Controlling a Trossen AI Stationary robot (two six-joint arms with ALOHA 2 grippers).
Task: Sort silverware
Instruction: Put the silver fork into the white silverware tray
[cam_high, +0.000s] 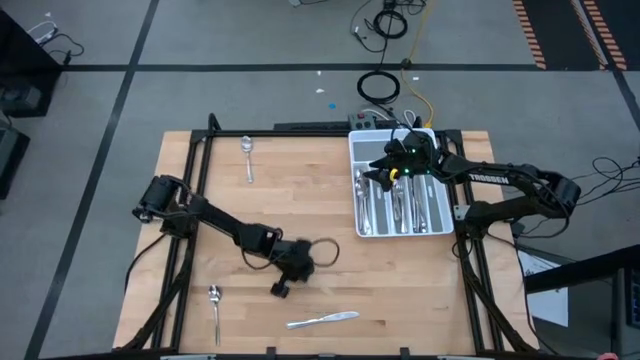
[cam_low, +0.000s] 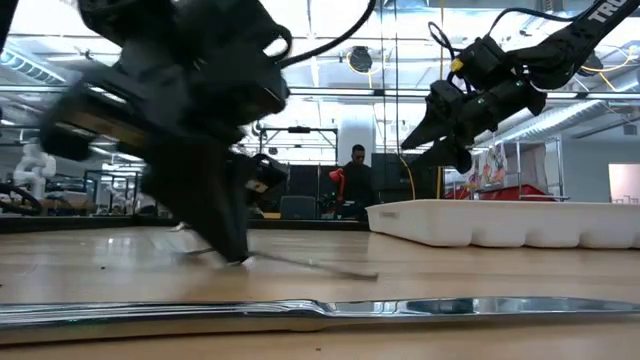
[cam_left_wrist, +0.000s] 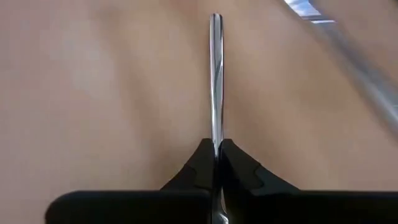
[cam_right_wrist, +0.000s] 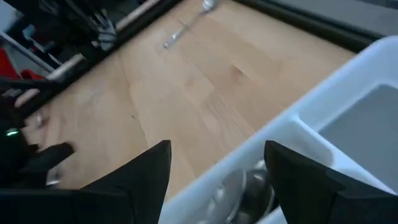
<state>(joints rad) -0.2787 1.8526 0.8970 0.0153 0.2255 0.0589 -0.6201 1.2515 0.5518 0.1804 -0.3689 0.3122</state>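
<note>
Overhead view straight down, low view level across table (cam_high: 290, 180), wrist views close, all sharing tabletop

A big wooden surface (cam_high: 300, 200) fills the middle of the high view. It has a black frame (cam_high: 200, 140) around its edge. A white tray (cam_high: 440, 225) with long boxes inside sits on the surface at about 3 o'clock. Gray floor (cam_high: 100, 90) lies all around, with dark lines on it. At 12 o'clock, just past the surface, black cables (cam_high: 378, 85) lie curled on the floor, and a yellow wire (cam_high: 420, 100) runs by them. In the low view, a person (cam_low: 357, 180) in dark clothes stands far back in a bright room.
</note>
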